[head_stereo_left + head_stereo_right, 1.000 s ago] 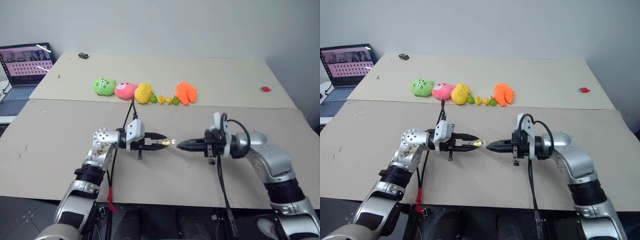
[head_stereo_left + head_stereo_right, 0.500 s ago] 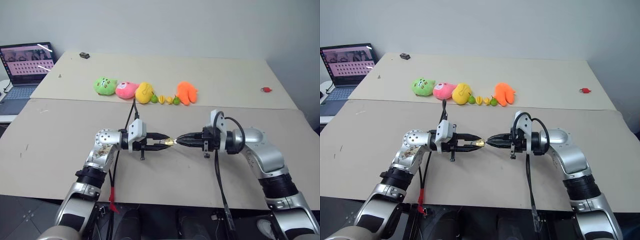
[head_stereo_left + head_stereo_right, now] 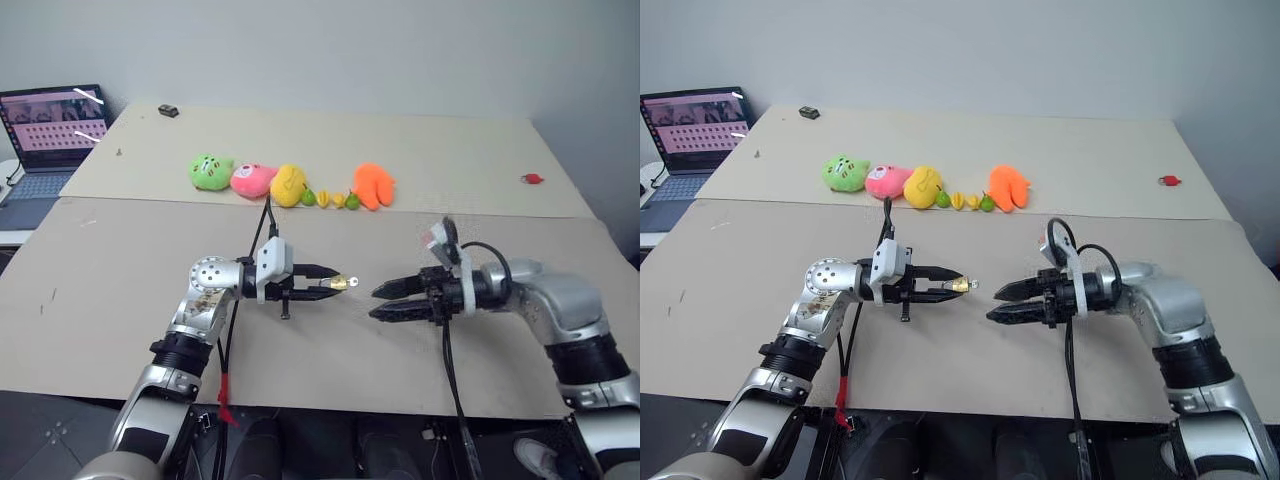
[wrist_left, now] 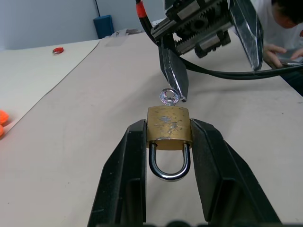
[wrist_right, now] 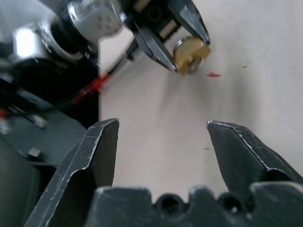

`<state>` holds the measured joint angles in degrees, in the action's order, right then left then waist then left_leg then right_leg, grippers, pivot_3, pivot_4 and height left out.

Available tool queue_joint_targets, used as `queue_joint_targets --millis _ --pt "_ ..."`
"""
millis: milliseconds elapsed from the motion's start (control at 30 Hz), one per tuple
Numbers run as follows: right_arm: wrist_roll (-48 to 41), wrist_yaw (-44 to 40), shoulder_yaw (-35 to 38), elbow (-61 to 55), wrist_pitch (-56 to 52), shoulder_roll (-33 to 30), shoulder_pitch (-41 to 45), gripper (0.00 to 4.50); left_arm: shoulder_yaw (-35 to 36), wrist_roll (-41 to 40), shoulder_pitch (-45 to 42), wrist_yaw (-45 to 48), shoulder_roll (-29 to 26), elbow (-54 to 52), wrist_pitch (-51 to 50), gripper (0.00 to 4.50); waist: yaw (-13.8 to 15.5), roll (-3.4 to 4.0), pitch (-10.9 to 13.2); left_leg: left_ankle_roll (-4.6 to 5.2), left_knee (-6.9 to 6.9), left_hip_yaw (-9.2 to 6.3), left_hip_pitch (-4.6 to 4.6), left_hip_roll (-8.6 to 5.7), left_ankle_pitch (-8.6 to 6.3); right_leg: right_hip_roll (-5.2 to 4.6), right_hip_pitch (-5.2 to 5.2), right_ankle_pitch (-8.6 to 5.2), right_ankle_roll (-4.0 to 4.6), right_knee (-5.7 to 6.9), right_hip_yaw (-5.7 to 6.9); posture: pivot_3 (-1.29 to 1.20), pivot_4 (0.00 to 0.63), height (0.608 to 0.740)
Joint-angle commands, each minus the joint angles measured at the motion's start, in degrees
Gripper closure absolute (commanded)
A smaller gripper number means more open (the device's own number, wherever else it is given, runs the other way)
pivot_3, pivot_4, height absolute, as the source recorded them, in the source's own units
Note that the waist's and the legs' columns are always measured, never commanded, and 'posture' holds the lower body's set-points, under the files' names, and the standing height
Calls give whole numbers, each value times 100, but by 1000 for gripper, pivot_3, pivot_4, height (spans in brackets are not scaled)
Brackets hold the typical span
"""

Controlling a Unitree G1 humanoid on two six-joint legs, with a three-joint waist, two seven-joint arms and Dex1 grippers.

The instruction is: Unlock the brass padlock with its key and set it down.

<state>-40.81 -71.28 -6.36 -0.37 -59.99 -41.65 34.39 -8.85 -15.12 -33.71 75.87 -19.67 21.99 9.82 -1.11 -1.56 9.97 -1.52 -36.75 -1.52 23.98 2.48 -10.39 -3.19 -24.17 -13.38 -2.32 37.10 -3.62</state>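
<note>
The left hand [image 4: 168, 142] is clamped on the padlock [image 4: 167, 124] above the surface [image 3: 120, 260]. The key [image 4: 171, 96] sits in it, its blade hidden. The right hand [image 3: 378, 301] has now let go, drawn back, fingers apart.

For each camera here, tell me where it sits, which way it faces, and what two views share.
Left and right eye views: on the head, facing forward and down over the table; both arms show.
Left wrist view: along the left claw, gripping the brass padlock with the key in it.
Right wrist view: along the open right claw, facing the left claw.
Shared: both wrist views show the padlock.
</note>
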Motion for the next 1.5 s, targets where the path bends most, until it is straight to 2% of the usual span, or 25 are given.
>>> queue_joint_targets --millis 33,267,567,767,967,1100,1500 --pt "-382 -21 134 -67 -503 65 243 954 -18 127 -11 -73 34 -9 574 3664 1 0 0 1 0 0 0 0 -1 0 -1 0 0 0 0 0 150 722" --pt "-280 149 47 87 -474 288 327 954 -130 416 -93 -157 45 298 1401 3664 24 0 0 5 -5 1 11 -3 -3 -2 -6 0 -1 -2 0 0 150 722" --pt "1 243 -97 155 -103 462 320 954 -72 246 -206 -263 171 332 1150 3664 21 0 0 6 -7 0 13 -3 -3 -2 -7 0 -2 -1 1 0 150 722" --pt "278 174 9 762 269 408 604 954 6 58 -143 -283 168 114 773 3664 17 0 0 6 -7 0 13 -3 -3 -2 -7 0 -4 -1 1 0 150 722" --pt "303 -242 25 905 402 42 702 954 52 31 -99 -324 129 88 683 3664 25 0 0 8 -7 -1 17 -3 -5 -2 -9 0 -3 -2 2 0 150 722" --pt "456 -273 8 1217 484 10 761 954 56 4 -70 -325 113 59 656 3664 22 0 0 8 -7 1 16 -3 -5 -3 -9 0 -3 -2 2 0 150 722" --pt "212 -83 -107 430 7 382 460 954 25 18 -26 -336 152 3 635 3664 11 0 0 9 -10 -1 16 -3 -5 -2 -8 1 -4 0 2 0 150 722"
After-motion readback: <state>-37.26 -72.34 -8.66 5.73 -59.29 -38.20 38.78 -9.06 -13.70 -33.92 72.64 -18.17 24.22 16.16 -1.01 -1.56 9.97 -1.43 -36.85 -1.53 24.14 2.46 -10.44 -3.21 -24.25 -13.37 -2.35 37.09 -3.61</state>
